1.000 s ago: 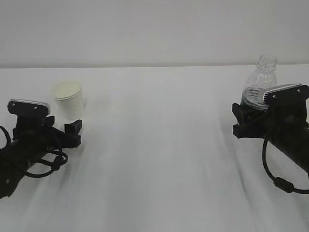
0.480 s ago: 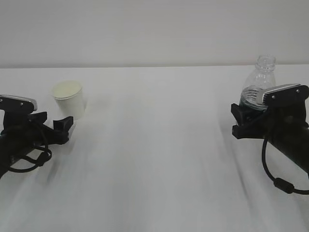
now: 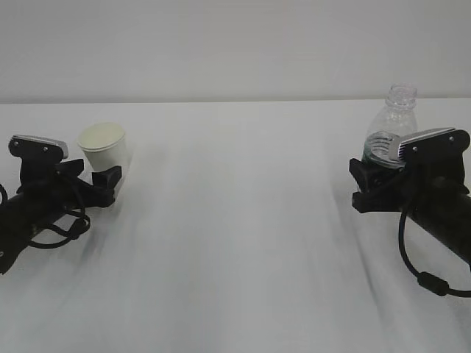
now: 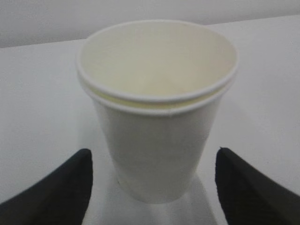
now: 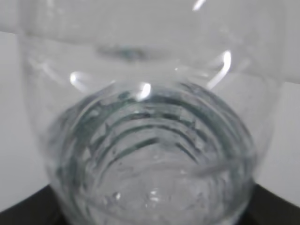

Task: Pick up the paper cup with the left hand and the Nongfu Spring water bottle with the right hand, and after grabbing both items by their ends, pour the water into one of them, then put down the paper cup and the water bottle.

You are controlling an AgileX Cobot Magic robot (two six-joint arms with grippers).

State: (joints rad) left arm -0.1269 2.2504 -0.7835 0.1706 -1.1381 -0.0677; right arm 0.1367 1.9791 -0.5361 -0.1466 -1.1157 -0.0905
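The white paper cup [image 3: 107, 149] stands upright on the table at the left, its cream inside showing. My left gripper [image 3: 94, 179] sits low in front of it. In the left wrist view the cup [image 4: 157, 117] stands between the two black fingertips [image 4: 61, 187], with a gap on each side, so the left gripper [image 4: 152, 187] is open. At the right, the clear capless Nongfu Spring water bottle [image 3: 394, 121] rises above my right gripper [image 3: 366, 180]. The bottle [image 5: 150, 140] fills the right wrist view, water in its lower part. The right gripper [image 5: 152, 216] is shut on its ribbed body.
The white table [image 3: 243, 243] stretches between the two arms and meets a plain white wall at the back. A black cable [image 3: 412, 250] loops below the right arm.
My left gripper drew back to the left, away from the cup, then came forward again around its base. The right gripper and the bottle shifted slightly left together.
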